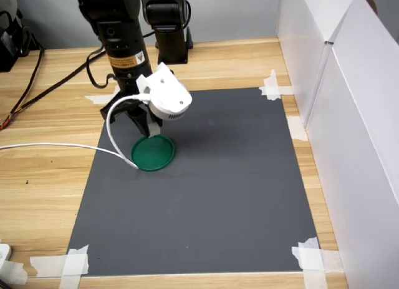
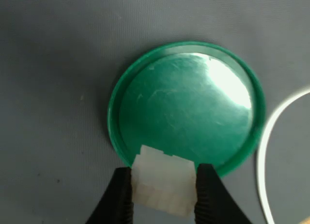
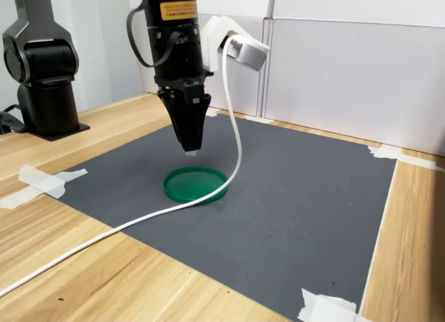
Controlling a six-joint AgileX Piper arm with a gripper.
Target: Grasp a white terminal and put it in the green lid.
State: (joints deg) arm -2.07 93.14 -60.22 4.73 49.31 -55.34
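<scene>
The gripper (image 2: 163,192) holds the white terminal (image 2: 163,185) between its two black jaws, which are closed on the sides of the small block and open only as wide as the block itself. In the wrist view the terminal is over the near rim of the green lid (image 2: 186,105), partly past its edge. In the second exterior view the gripper (image 3: 191,147) points straight down and the terminal (image 3: 191,153) hangs in the air above the far edge of the lid (image 3: 196,184), not touching it. The lid lies flat on a dark grey mat (image 1: 237,195), which is taped at its corners to the wooden counter (image 1: 43,176). A white cable (image 3: 139,221) runs across the mat just beside the lid.
</scene>
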